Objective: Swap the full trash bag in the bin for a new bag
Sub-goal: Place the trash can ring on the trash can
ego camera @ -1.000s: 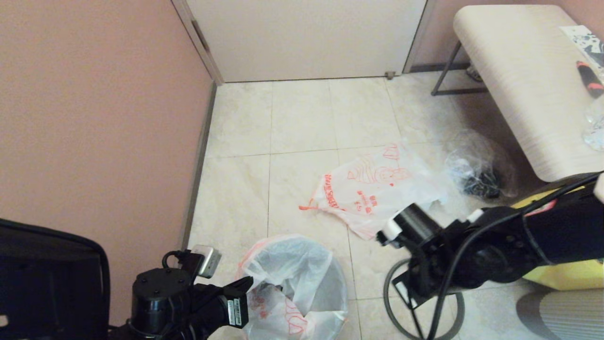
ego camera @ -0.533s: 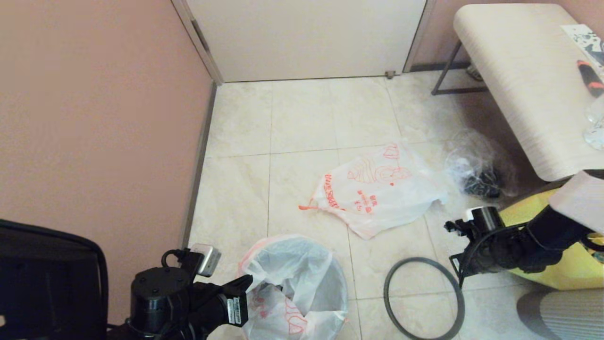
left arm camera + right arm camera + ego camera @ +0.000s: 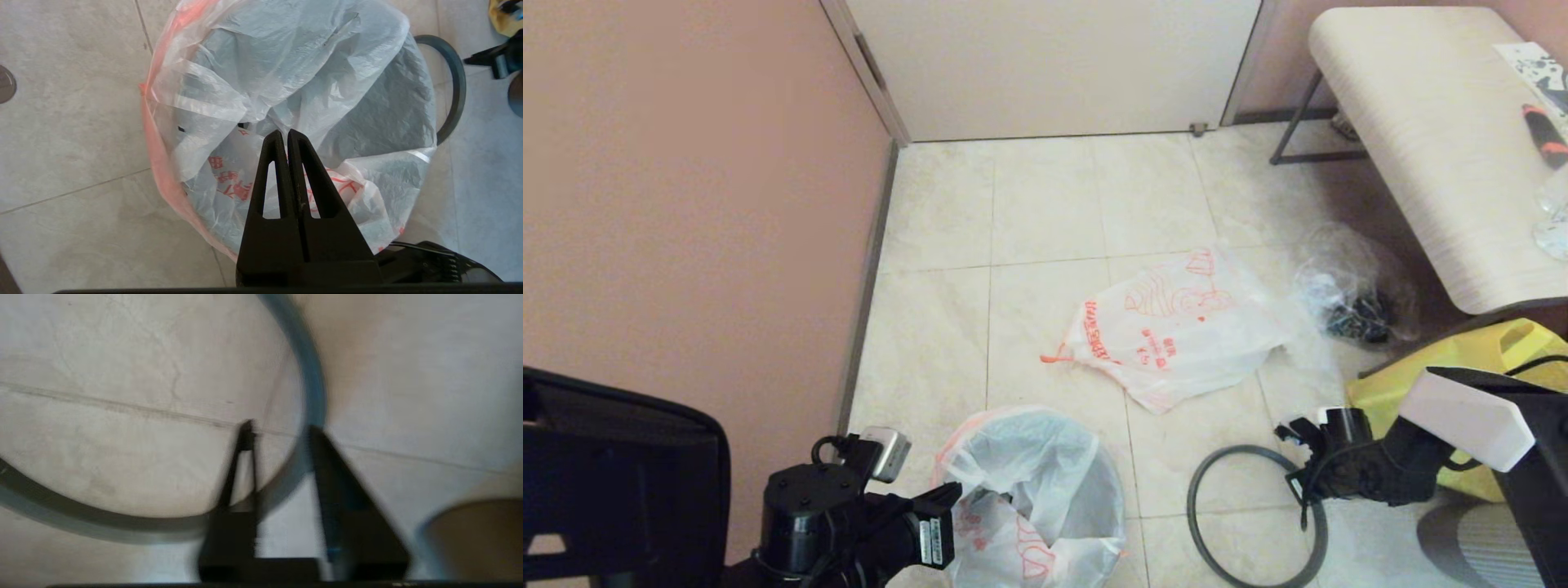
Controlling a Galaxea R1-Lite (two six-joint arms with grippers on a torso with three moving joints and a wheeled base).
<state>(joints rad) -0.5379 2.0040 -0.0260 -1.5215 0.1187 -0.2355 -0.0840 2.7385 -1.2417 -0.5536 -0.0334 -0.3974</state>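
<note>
Hovers with left gripper (image 3: 284, 134), jaws pressed together, over the new bag (image 3: 1013, 457) draped in the bin (image 3: 1112, 498). Straddles the dark rim hoop (image 3: 1191, 510) on the floor with right gripper (image 3: 280, 428), jaws spread. Risks a shallow pinch dropping the hoop, or dragging the loose bag lip inward.

Pale tiled floor (image 3: 1045, 204), bagged bin (image 3: 1033, 498), grey hoop (image 3: 1201, 531), printed bag (image 3: 1176, 327), clear bag (image 3: 1352, 286), yellow tote (image 3: 1486, 347)
</note>
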